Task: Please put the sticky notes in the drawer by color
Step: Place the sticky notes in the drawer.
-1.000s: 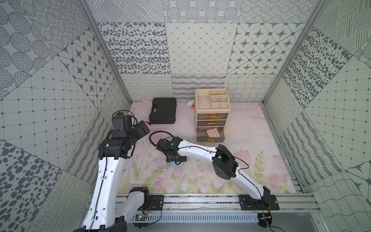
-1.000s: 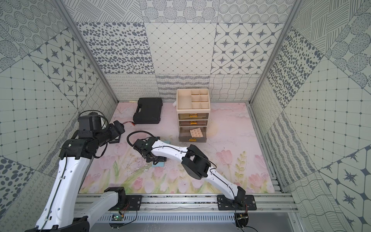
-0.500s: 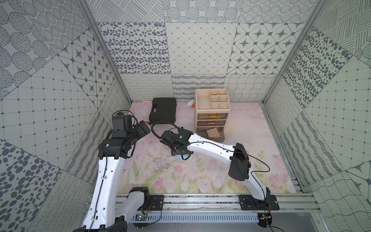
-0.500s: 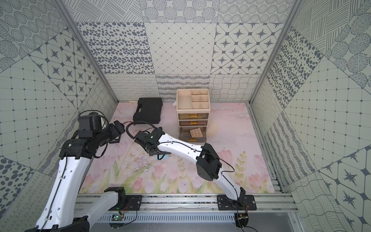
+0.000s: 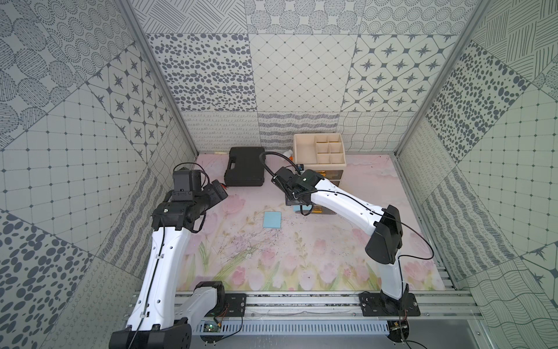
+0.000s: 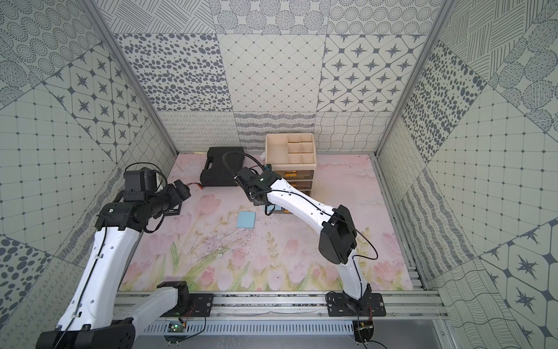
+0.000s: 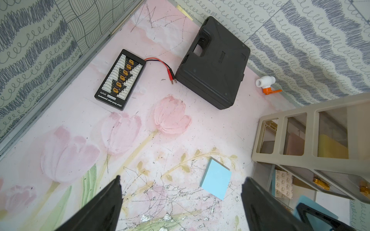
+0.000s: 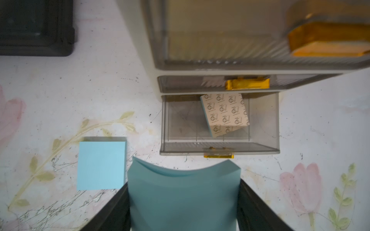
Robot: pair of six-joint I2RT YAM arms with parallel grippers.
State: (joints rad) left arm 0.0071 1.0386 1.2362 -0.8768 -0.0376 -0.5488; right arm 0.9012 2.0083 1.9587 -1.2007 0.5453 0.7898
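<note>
Your right end effector [image 8: 182, 208] reached the open bottom drawer [image 8: 220, 149], pinching a blue sticky note [image 8: 183, 180].
Next, advance over it and release; left end effector [image 7: 181, 200] is spread.

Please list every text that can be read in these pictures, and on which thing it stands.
"balanced charging plate": on the black charging board.
Small brand word beside it: too small to read.
Raised label on the black case: blurred.
Repeated sign on the pad in the open drawer: not readable.
</note>
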